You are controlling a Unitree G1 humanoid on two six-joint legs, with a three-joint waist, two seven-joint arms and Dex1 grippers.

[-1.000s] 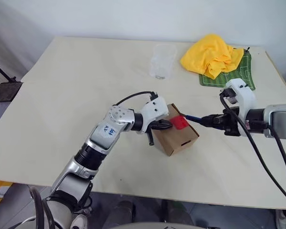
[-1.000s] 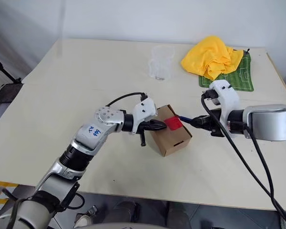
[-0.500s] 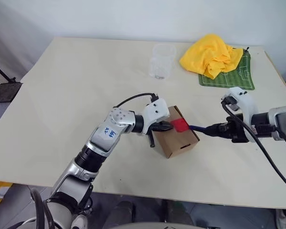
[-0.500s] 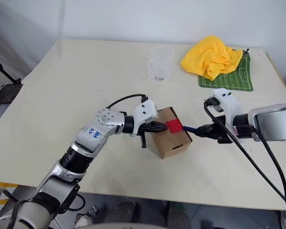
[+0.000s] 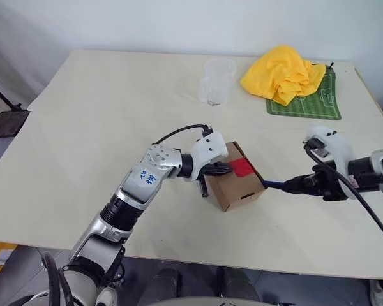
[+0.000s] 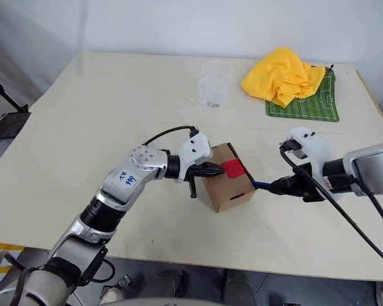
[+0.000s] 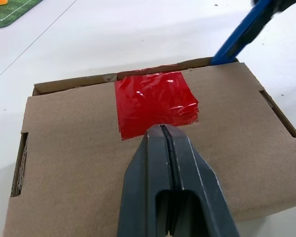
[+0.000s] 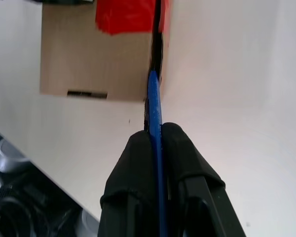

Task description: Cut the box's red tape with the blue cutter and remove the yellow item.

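Box [image 5: 236, 185] rests on the table [image 5: 102, 121], near centre. Left gripper [image 7: 163, 129], fingers closed on nothing, presses its top at the red tape [image 7: 155, 102]. Right gripper [image 8: 155, 136] clamps the blue cutter [image 8: 154, 98], tip at the box's right seam.

- A cream-coloured table [image 5: 102, 115] is seen across most of the frame.
- A brown cardboard box [image 5: 236, 186] is set on it just right of centre.
- A clear plastic cup [image 5: 216, 81] is placed at upper centre.
- A green pitch-patterned mat [image 5: 309, 102] is laid at upper right, with a yellow cloth [image 5: 282, 73] heaped partly over it.
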